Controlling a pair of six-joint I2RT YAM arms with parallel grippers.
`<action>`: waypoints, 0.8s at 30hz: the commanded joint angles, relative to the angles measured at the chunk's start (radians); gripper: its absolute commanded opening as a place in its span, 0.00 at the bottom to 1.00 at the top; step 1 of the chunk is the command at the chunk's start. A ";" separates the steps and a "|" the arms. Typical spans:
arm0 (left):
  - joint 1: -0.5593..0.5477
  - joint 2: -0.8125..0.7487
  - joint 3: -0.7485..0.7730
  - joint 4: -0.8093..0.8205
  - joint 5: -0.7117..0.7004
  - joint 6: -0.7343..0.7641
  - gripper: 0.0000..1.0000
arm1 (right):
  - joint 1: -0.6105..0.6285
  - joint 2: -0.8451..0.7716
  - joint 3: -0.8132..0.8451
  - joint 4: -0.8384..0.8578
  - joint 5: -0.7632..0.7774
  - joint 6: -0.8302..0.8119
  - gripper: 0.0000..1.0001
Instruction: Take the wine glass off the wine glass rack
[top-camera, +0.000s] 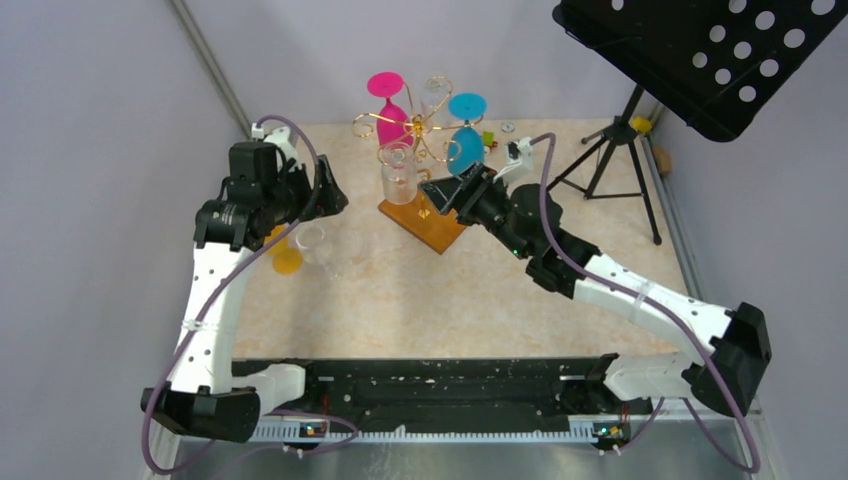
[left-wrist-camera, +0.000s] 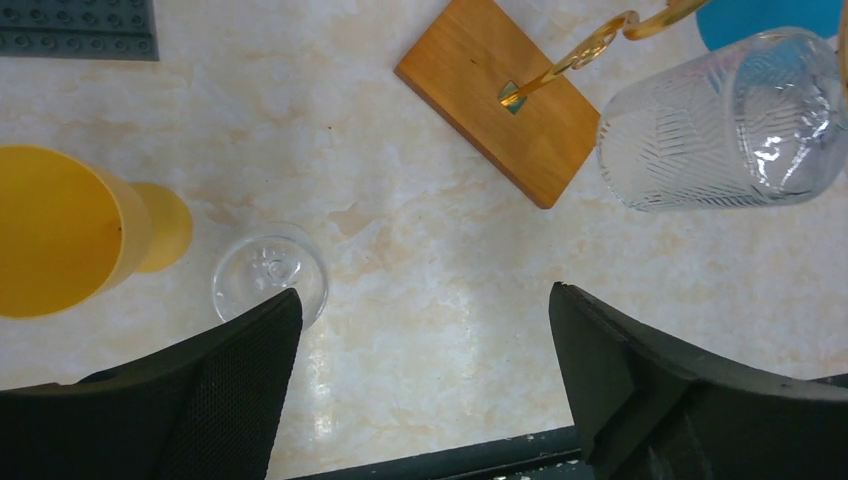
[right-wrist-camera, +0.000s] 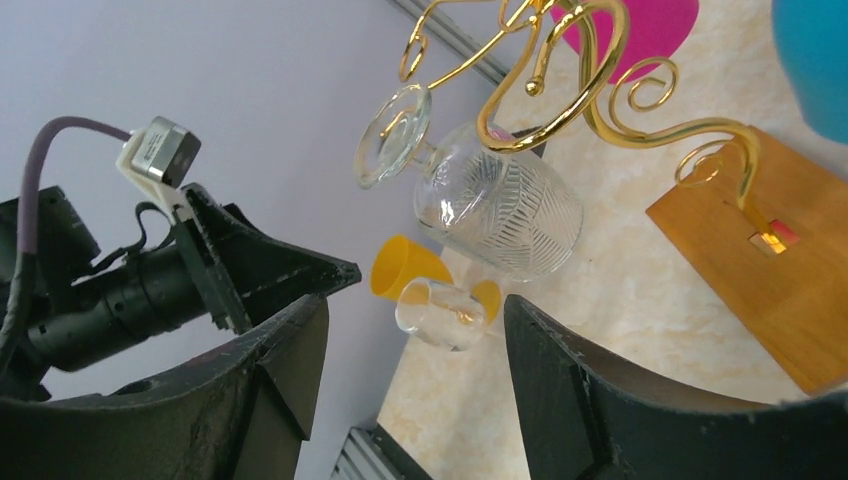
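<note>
Target is the clear ribbed wine glass (right-wrist-camera: 500, 210). It hangs upside down by its foot from a curled arm of the thin gold wire wine glass rack (top-camera: 420, 128), at about 7 o'clock of the rack's stem in the top view. The bowl sits low, near the flat orange-brown wooden base (top-camera: 432, 225). Nothing grips it.

The right gripper (right-wrist-camera: 415, 305) is at 4 o'clock of the glass, just beside the base. Its fingers are partly open and empty, with the glass ahead in its wrist view. The left gripper (top-camera: 328, 192) is at 9 o'clock, near but apart, spread and also empty.

I read the step as approach and grasp:
- Line your fingers up across the bowl and close gently; ribbed glass will likely slip under a hard pinch.
- Lift slightly to unload the foot.
- Slide the stem out along the arm's open end (don't pull straight down, the wire will catch the foot).
- The rack looks light, so expect it to drag or tip.
- Keep clear of the pink wine glass (top-camera: 390, 110) at 11 o'clock and the blue wine glass (top-camera: 466, 140) at 3 o'clock on the same rack.

Further out:
- At 8 o'clock on the marbled beige table (top-camera: 400, 300): a yellow plastic goblet (left-wrist-camera: 60, 230) and a small clear glass (left-wrist-camera: 270, 275).
- At 2 o'clock: a black perforated music stand (top-camera: 700, 50).
- In the left wrist view: a grey studded plate (left-wrist-camera: 80, 30).

I can't read any brand, label or writing anywhere.
</note>
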 joint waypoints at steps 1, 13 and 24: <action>0.004 -0.035 -0.002 0.046 0.065 -0.042 0.97 | 0.018 0.057 0.044 0.147 -0.012 0.149 0.65; 0.003 -0.157 -0.080 0.170 0.105 -0.115 0.95 | 0.124 0.196 0.170 0.185 0.300 0.344 0.36; 0.003 -0.234 -0.132 0.246 0.092 -0.148 0.95 | 0.133 0.256 0.238 0.086 0.379 0.430 0.43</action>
